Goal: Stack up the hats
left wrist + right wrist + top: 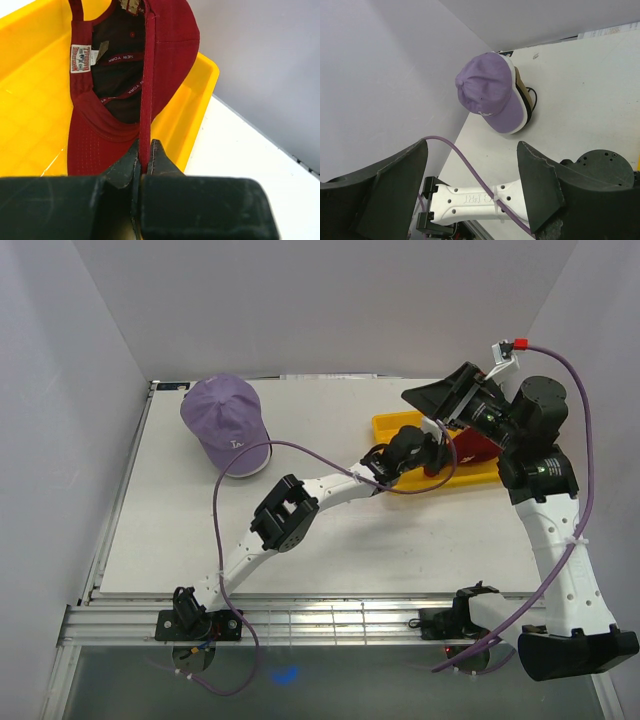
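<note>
Left wrist view showed the left hand [145, 150] pressed together on a thin fold of the red cap [170, 45], pinched at the rim of its opening. The cap lay in the yellow tray [30, 100] at the far right of the bench [400, 550], with its hollow side turned toward the camera. Its long axis ran straight away from the hand toward the tray's far wall.

The purple cap [225, 420] was seen at the far left of the bench, crown up, with edges of other caps [521, 85] showing beneath it as a pile. That pile lay well apart from the pinched cap, to the left across bare bench. The coming move was therefore judged to be a lift out of the tray and a long carry leftward. The left arm, based at the near left, was judged the better placed for it. The right hand [472, 147] was held spread and empty above the tray end, its camera turned toward the pile.

"NEW YORK" could be read twice on the seam tape inside the red cap. A small sewn label [80, 59] on the sweatband carried print too fine to be read. A small white emblem on the purple cap could not be made out. "I2RT" was seen inverted on the white arm link [470, 200].
</note>
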### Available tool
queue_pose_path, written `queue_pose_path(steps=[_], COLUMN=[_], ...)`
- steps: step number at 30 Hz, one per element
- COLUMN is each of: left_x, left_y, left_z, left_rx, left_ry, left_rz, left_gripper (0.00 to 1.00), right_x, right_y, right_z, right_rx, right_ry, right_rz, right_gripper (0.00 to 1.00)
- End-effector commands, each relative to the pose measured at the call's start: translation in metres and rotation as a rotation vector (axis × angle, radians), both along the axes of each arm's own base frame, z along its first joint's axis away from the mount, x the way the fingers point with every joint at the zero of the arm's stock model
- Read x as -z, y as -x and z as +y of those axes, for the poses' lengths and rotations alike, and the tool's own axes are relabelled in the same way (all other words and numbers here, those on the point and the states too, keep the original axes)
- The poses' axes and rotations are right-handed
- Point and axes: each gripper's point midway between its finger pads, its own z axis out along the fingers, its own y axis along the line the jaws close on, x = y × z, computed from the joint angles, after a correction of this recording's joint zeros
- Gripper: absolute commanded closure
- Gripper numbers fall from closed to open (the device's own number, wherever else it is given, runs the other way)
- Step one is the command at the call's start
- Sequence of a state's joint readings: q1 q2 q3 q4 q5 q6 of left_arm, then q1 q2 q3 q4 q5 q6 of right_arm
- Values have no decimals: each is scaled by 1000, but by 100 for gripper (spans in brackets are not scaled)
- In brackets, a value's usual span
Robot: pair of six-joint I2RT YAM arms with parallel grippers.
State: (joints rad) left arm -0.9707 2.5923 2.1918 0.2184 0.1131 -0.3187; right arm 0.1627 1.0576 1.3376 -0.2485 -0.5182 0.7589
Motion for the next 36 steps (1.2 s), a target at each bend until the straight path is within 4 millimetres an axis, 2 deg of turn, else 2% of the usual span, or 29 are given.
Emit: queue_pose_path(steps=[1,3,5,6,8,9,11,14,15,16,17,18,19,20,21,22,23,25,26,27,28,29,30,31,32,33,34,35,36], left_x=[-67,-88,-100,-113,-129,-146,-159,-196,-204,-222,-224,-234,-252,-249,-272,-265,-279,-292,-318,-315,-321,-327,-337,-342,-347,-363,-350,-353,-367], left_y=[-9,-15,-27,-35,-42,-51,-54,-64,-74,-75,-81,-92,-92,-97,-103,-111,-116,-119,-118,-118,-116,-121,-112,-106,-107,-94,-93,-92,-77], left_z=[12,22,35,43,52,63,73,94,106,116,125,143,156,167,191,199,225,252,281,294,306,330,346,356,378,394,403,425,440], left_rx=[-48,-78,-88,-102,-115,-130,-125,-130,-145,-150,-167,-187,-190,-206,-225,-241,-258,-270,-276,-285,-284,-308,-309,-304,-326,-316,-332,-352,-342], left_ry=[150,230,299,348,398,434,477,545,562,596,607,633,664,683,728,738,786,831,890,893,906,922,945,951,965,996,990,1014,1053], left_rz=[29,88,130,162,182,179,202,182,179,180,192,188,178,213,190,210,216,223,201,217,217,207,215,219,206,201,236,219,213], left_gripper=[100,100,100,100,100,100,100,100,100,100,100,100,100,100,100,100,100,100,100,100,100,100,100,100,100,100,100,100,100], right_x=[-18,-21,-31,-32,-46,-49,-59,-70,-70,-73,-78,-82,-85,-86,-95,-98,-95,-102,-93,-88,-92,-78,-73,-82,-65,-61,-59,-54,-50], right_y=[1,0,0,-2,-1,-4,-4,-8,-12,-13,-16,-17,-19,-25,-25,-27,-38,-43,-56,-63,-63,-79,-85,-83,-99,-103,-101,-109,-109], right_z=[-3,-4,-5,-4,-4,-4,-4,-5,-5,-6,-6,-5,-5,-4,-4,-3,-1,5,10,15,25,33,41,56,68,77,90,96,102], right_rx=[12,17,23,23,23,23,25,35,40,43,42,41,40,40,37,35,31,-2,-25,-49,-102,-118,-134,-162,-173,-192,-224,-236,-250], right_ry=[8,8,8,8,-3,-8,-14,-17,-20,-24,-30,-35,-44,-49,-62,-68,-71,-110,-125,-145,-165,-181,-177,-175,-161,-160,-165,-175,-196], right_rz=[-52,-56,-72,-70,-94,-91,-110,-131,-126,-127,-132,-137,-136,-128,-142,-144,-126,-121,-89,-65,-83,-29,-15,-33,12,22,30,30,52], right_gripper=[23,23,23,23,23,23,23,23,23,23,23,23,23,23,23,23,23,23,23,23,23,23,23,23,23,23,23,23,23])
